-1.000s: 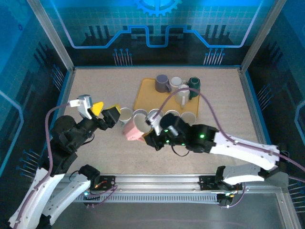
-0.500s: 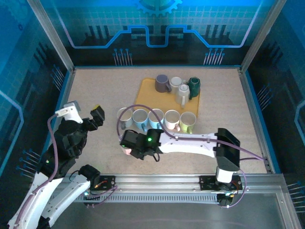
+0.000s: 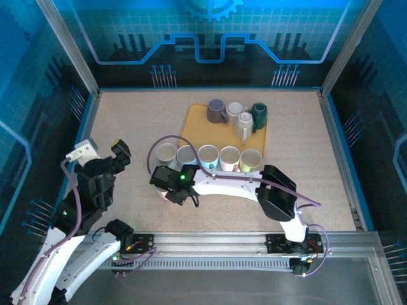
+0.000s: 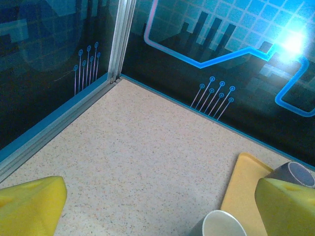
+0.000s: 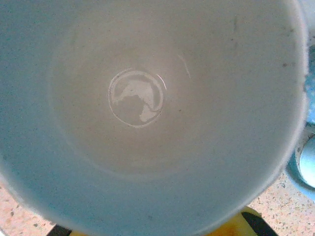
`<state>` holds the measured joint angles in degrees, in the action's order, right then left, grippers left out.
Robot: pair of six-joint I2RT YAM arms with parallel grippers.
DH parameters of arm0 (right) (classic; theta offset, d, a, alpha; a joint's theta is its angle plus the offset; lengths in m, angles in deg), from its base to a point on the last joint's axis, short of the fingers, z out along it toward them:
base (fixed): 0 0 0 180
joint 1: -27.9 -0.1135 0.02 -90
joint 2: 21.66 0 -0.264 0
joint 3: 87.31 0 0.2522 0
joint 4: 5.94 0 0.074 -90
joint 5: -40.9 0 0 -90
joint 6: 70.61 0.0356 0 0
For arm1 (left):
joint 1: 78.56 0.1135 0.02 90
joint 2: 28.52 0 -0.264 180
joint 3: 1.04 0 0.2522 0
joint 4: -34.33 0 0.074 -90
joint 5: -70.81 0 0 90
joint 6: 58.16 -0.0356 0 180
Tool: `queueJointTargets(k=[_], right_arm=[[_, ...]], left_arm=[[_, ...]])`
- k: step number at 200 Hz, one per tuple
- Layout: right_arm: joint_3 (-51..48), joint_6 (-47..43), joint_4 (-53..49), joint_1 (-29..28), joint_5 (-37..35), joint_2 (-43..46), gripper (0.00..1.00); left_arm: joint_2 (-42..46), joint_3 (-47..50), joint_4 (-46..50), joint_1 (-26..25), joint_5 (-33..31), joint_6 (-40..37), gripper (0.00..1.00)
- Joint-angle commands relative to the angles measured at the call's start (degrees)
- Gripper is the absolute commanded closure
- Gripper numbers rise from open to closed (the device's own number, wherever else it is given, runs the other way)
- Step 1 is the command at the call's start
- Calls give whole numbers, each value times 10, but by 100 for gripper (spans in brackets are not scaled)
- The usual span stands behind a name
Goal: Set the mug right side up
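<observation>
Mug (image 5: 147, 98) grasped by right gripper (image 3: 169, 189) at lower centre, seemingly turned mouth-up; next comes gentle lowering and release; left gripper (image 4: 158, 205) gapes.

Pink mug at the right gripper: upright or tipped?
Upright, apparently: the right wrist view looks straight down through the open mouth of the pink mug to its base, table beside it.

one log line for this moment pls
right tool: shut on pink mug | mug mouth: facing right wrist camera | left tool: open, empty
</observation>
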<state>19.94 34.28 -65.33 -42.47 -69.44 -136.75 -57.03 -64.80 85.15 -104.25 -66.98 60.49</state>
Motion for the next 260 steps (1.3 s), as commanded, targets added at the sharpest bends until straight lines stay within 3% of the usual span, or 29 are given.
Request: queueJointTargets(k=[1,109,149,222,260], right_arm=[[35,-8,9,8,3,-7,100],[41,21,-4,10,-11,-24,97],[39,29,-14,-4,-16,-20,85],[6,43,5,-9,13,16,49],[-11,41,12,-19,30,41,41]], left_arm=[[-3,3,-8,-3,-6,11,1],[-5,8,-15,-3,7,6,1],[-5,12,-17,-3,12,6,1],[-6,11,-16,-3,12,3,1],[-7,10,-16,-3,13,3,1]])
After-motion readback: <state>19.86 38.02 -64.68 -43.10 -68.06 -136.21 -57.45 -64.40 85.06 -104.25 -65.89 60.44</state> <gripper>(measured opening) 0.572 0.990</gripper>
